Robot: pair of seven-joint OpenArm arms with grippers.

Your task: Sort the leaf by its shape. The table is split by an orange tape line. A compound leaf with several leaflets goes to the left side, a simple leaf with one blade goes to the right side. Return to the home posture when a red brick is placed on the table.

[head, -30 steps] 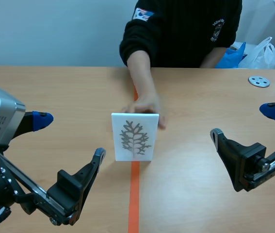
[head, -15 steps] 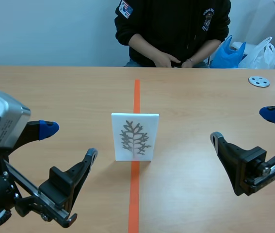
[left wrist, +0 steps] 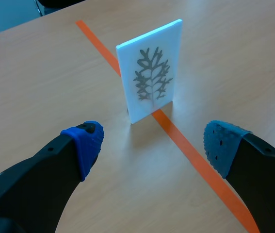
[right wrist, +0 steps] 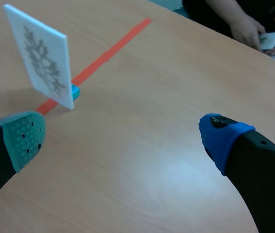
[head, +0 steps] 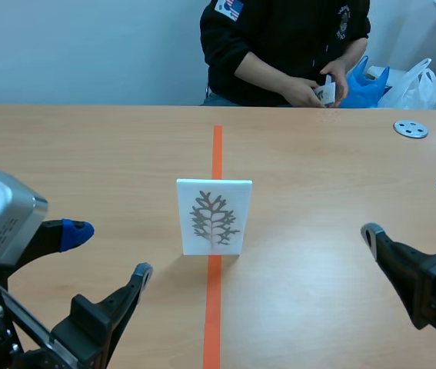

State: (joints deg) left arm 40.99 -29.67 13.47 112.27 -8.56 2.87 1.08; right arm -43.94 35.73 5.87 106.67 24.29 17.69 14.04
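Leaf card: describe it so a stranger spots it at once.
Follow the orange tape line down the middle of the table. The leaf card stands upright on it. It is the only white panel, printed with a grey, many-branched leaf.

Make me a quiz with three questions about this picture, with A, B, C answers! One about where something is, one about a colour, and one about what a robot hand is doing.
1. Where does the leaf card stand?
A. On the orange tape line
B. In a person's hand
C. Flat at the table's near edge

2. What colour is the card's background?
A. Red
B. White
C. Black

3. How is the left gripper?
A. Shut on the card
B. Open, holding nothing
C. Shut on a red brick

Answers:
1 A: the card stands upright with its bottom edge across the line.
2 B: it is a white panel with a grey leaf printed on it.
3 B: its two fingers are wide apart with only table between them, and the card is ahead of them.
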